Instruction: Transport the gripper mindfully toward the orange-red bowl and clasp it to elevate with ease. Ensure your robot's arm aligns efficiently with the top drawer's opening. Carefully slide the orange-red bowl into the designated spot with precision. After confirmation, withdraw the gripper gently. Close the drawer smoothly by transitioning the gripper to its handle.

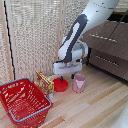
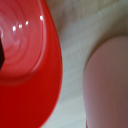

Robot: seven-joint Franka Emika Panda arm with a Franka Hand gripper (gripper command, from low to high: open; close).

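Cabinetry of dark brown wood filled the exterior view's right, its top drawer (image 1: 104,38) shut flush and crossed by a thin silver handle (image 1: 103,37), with a second drawer front below it. Next in bulk, the robot's arm (image 1: 80,30) curved down from the upper edge, glossy white with a black patch along its forearm. On the wooden tabletop (image 1: 95,107), toward the exterior view's left, sat a large red plastic basket (image 1: 22,100) with a pale rim. Just beside the basket stood a yellow-brown box (image 1: 44,82), upright and slightly tilted. The gripper (image 1: 66,71) hung low over the orange-red bowl (image 1: 61,84), which rested on the tabletop between the box and a pink cup (image 1: 79,83). The fingers were spread apart, though in the exterior view they were small and blurred, and the wrist view showed only a dark sliver at its edge. That wrist view was filled by the bowl's glossy inside (image 2: 25,65) with the cup's pink side (image 2: 107,82) near it, a strip of pale wood between them
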